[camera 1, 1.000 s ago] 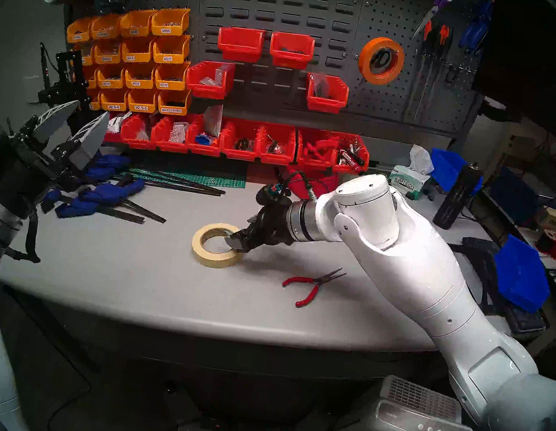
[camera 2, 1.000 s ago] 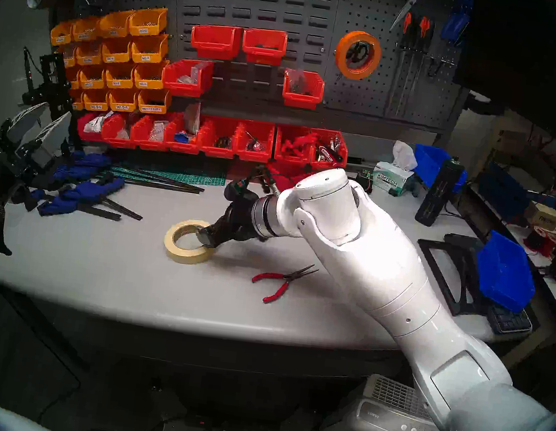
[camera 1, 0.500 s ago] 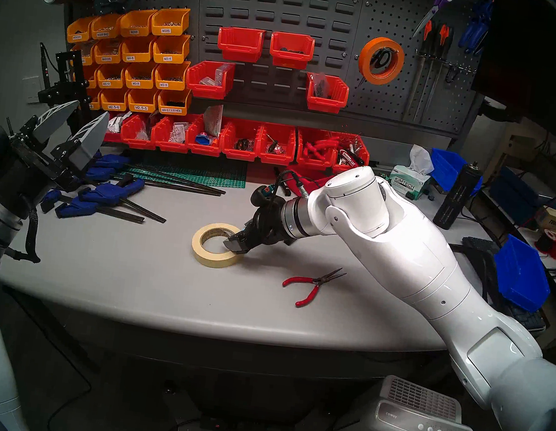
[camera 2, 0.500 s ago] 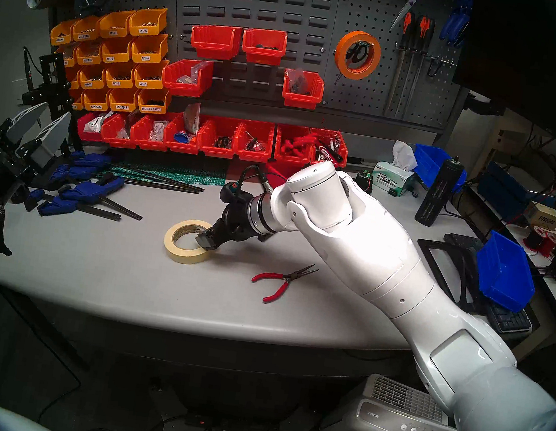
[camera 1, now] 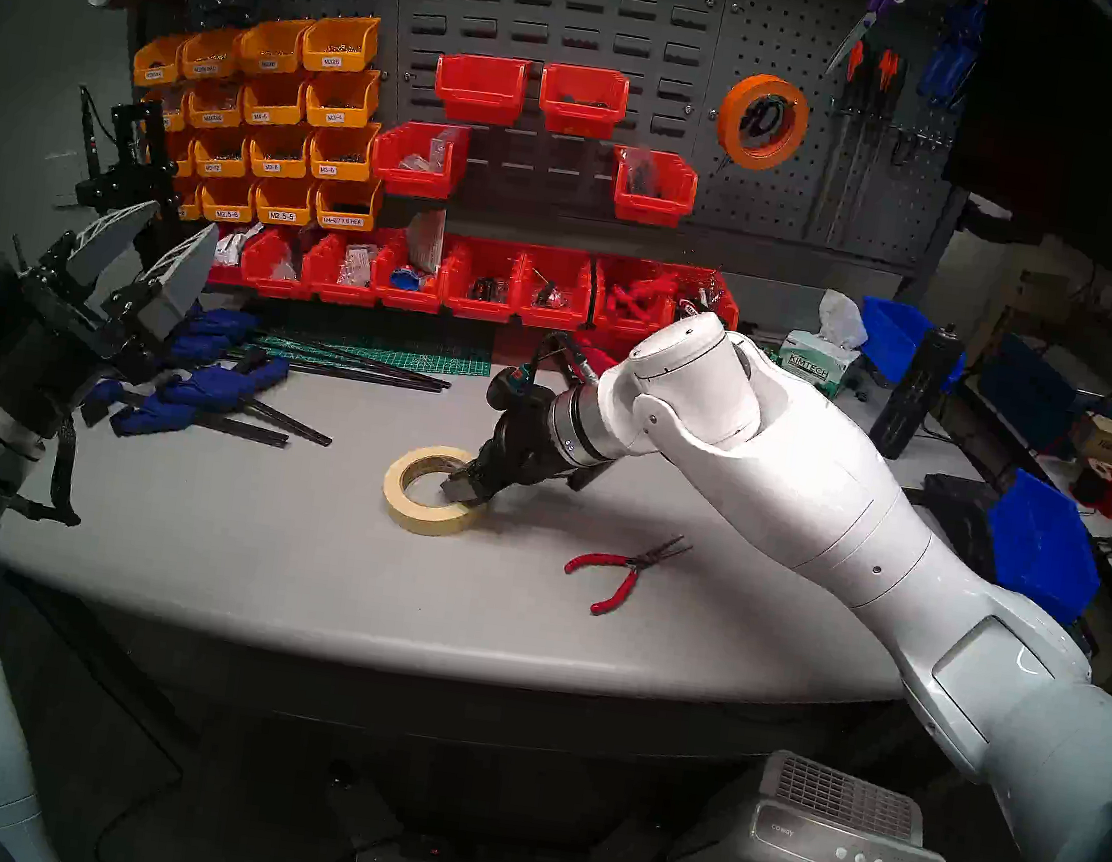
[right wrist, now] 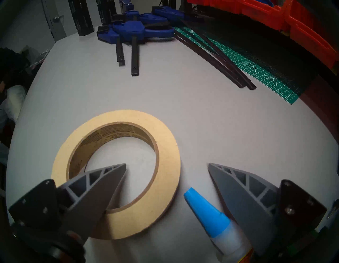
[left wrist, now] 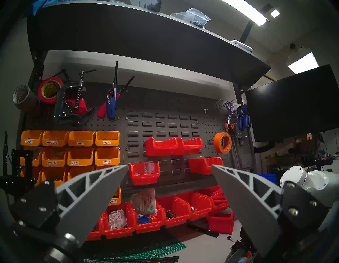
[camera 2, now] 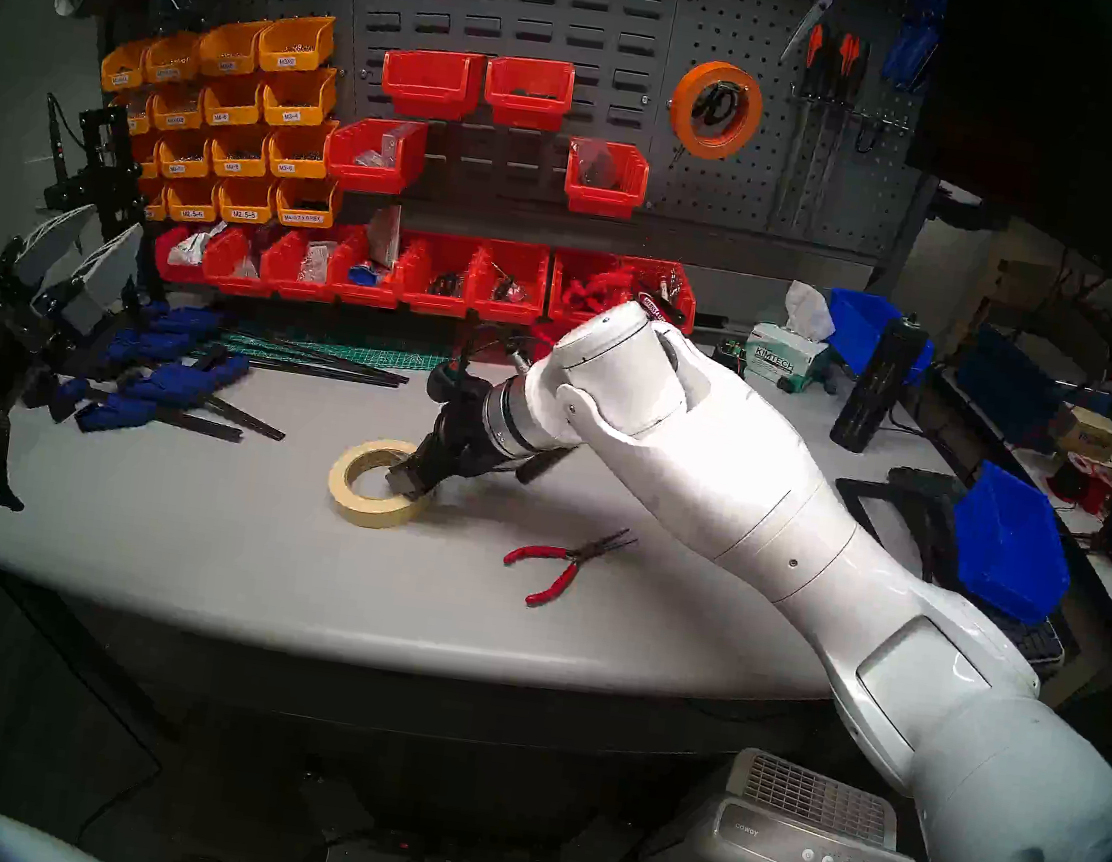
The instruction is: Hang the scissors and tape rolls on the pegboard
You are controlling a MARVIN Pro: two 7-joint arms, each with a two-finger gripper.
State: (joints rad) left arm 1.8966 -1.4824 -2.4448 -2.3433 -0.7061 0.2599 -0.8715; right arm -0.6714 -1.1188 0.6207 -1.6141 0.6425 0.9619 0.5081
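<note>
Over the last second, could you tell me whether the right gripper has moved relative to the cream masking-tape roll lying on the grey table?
Yes. The right gripper has shifted slightly leftward, further over the cream masking-tape roll, which has stayed put.

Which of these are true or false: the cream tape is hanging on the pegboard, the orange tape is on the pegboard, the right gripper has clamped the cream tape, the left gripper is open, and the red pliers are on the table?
1. The cream tape roll hangs on the pegboard. False: it lies flat on the table.
2. The orange tape roll hangs on the pegboard. True.
3. The right gripper has clamped the cream roll. False: its jaws are open, one finger over the roll's hole, one outside.
4. The left gripper is open and empty. True.
5. The red pliers lie on the table. True.
</note>
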